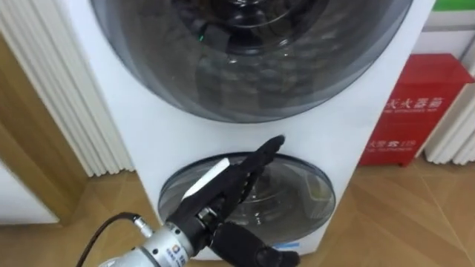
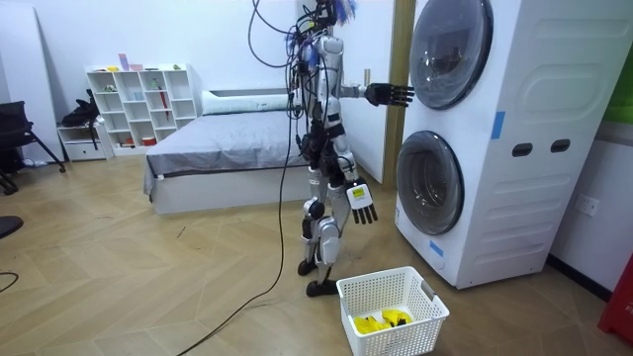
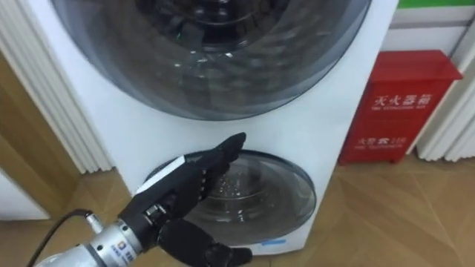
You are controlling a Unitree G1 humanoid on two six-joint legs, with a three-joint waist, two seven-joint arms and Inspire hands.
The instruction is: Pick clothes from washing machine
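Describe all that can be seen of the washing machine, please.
The washing machine is a tall white tower with two round doors of dark tinted glass, one above the other, and both look shut. Its side panel has moulded ribs and two dark oval recesses. It stands upright on the wooden floor. The robot's left hand, fingers straight, is raised close to the upper door; whether it touches cannot be judged. What lies behind the glass cannot be made out.

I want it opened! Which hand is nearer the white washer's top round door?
Left. The left hand is raised before the top round glass door; the right hand hangs beside its thigh.
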